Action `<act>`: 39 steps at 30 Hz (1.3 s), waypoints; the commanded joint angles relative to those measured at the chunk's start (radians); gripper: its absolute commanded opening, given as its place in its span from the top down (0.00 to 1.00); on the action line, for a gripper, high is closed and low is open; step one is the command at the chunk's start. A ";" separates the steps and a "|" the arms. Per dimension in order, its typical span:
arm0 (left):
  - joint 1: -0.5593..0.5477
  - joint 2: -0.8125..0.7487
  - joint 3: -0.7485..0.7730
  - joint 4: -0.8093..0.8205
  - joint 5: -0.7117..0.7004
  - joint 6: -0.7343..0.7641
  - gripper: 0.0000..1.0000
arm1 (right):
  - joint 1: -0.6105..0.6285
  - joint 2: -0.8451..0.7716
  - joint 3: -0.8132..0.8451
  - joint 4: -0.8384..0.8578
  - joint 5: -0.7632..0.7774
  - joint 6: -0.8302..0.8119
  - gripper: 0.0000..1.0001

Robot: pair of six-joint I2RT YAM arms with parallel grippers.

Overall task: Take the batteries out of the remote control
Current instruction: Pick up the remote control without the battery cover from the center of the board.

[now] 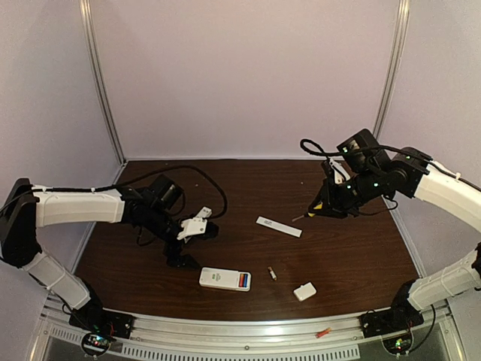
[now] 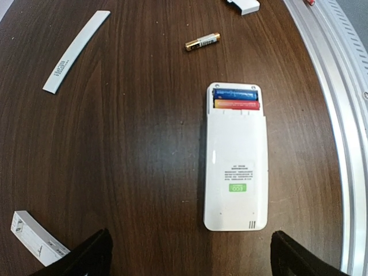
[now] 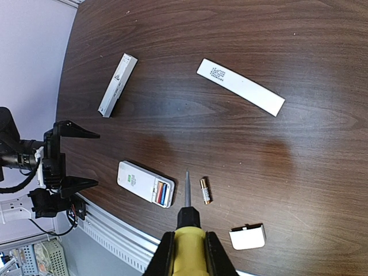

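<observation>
Batteries point(image 2: 234, 94): two smooth cylindrical cells, one blue and one red-and-gold, lie side by side in the open compartment at the upper end of the glossy white rectangular remote control point(image 2: 236, 172), centre-right in the left wrist view. The left gripper point(image 2: 191, 259), jaws spread wide, sits at the lower edge of that view, just below the remote. A loose gold cell point(image 2: 202, 42) lies upper centre on the dark wood-grain table point(image 2: 144, 144). The right gripper point(image 3: 185, 253) clamps a yellow-handled screwdriver point(image 3: 187, 221). In the right wrist view its metal tip shows between remote and loose cell.
</observation>
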 commanded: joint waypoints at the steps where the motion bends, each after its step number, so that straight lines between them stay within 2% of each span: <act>1: -0.005 0.024 0.010 0.032 0.028 -0.006 0.02 | 0.001 -0.011 0.014 -0.012 0.025 0.001 1.00; 8: -0.019 0.028 0.016 0.032 0.046 -0.023 0.03 | 0.001 -0.013 0.014 -0.013 0.026 0.001 1.00; 17: -0.119 0.053 -0.026 0.083 -0.027 -0.083 0.03 | 0.002 -0.026 0.000 -0.007 0.021 0.008 1.00; 25: -0.138 0.107 -0.027 0.092 -0.058 -0.101 0.03 | 0.002 -0.029 -0.005 -0.013 0.017 0.008 1.00; 30: -0.146 0.140 -0.025 0.101 -0.078 -0.110 0.09 | 0.002 -0.031 -0.005 -0.018 0.017 0.007 1.00; 39: -0.150 0.161 -0.017 0.122 -0.092 -0.116 0.24 | 0.003 -0.029 -0.005 -0.018 0.018 0.002 1.00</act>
